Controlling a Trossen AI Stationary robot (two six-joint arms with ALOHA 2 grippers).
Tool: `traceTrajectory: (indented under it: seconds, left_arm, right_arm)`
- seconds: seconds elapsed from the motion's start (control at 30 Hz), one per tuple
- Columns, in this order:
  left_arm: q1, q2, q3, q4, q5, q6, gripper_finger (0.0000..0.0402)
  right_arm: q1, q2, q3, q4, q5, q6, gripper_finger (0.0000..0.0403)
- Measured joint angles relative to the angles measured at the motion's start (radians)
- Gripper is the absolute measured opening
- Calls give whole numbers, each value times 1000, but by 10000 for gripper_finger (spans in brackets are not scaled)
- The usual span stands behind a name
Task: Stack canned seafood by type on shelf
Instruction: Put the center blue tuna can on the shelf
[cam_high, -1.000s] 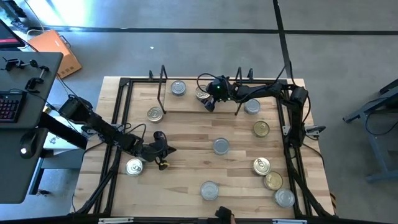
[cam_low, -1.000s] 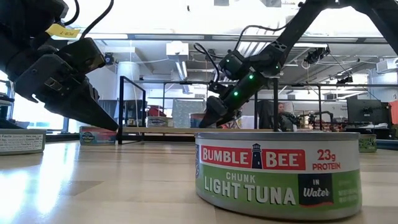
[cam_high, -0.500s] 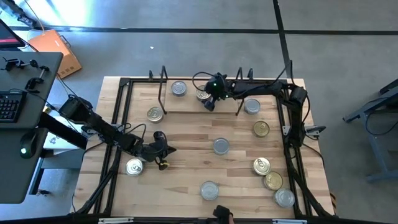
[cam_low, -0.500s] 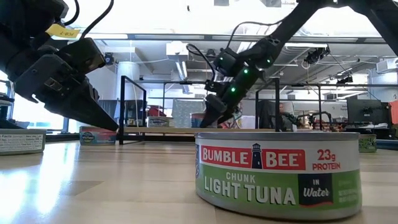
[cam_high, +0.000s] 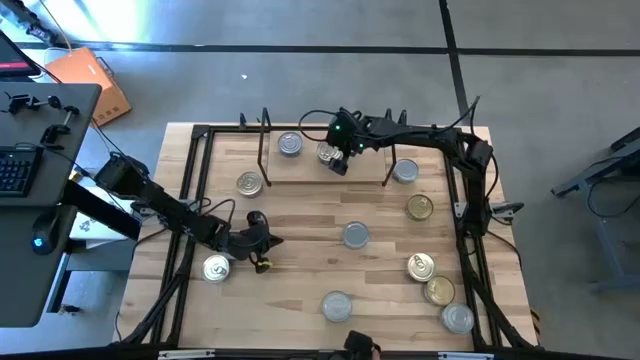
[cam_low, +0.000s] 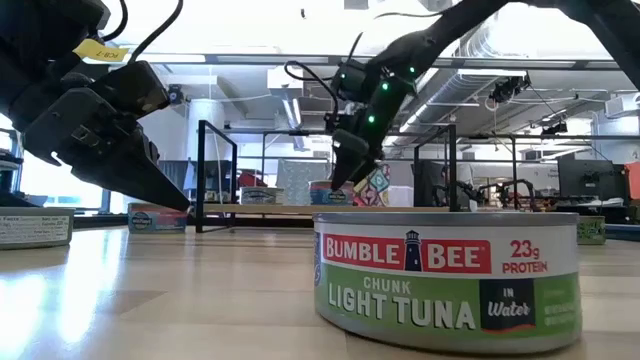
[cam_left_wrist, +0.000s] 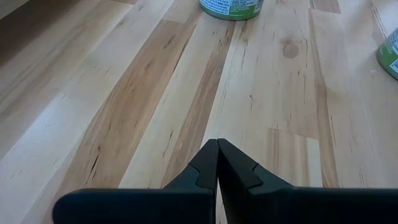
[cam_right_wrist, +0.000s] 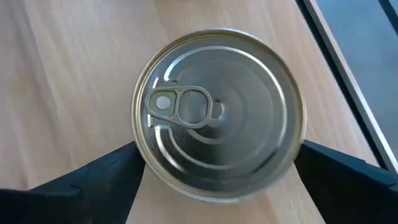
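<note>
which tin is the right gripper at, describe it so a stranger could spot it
Find the shelf along the table's far edge. Two tins sit on it, and the right gripper stands open around the ring-pull tin near its middle. The silver-topped tin beside it has no gripper near.

Tins visible from above: eleven in all. Two stand on the shelf (cam_high: 300, 172), one silver-topped (cam_high: 289, 143) and one ring-pull (cam_high: 326, 153). Nine lie on the tabletop (cam_high: 300, 215): five silver-topped, e.g. (cam_high: 355, 235), and four gold-toned, e.g. (cam_high: 420, 207).
</note>
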Motion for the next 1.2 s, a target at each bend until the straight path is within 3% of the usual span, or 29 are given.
traceTrajectory:
  seconds: [0.13, 0.3, 0.67, 1.2]
  left_arm:
    - [0, 0, 0, 0, 0, 0, 0]
    - [0, 0, 0, 0, 0, 0, 0]
    - [0, 0, 0, 0, 0, 19, 0]
    - [0, 0, 0, 1, 0, 25, 0]
  right_arm:
    - [1, 0, 64, -130, 3, 12, 378]
    - [6, 0, 98, -138, 5, 30, 335]
    - [11, 0, -5, 99, -22, 87, 210]
    - [3, 93, -25, 384, -50, 146, 83]
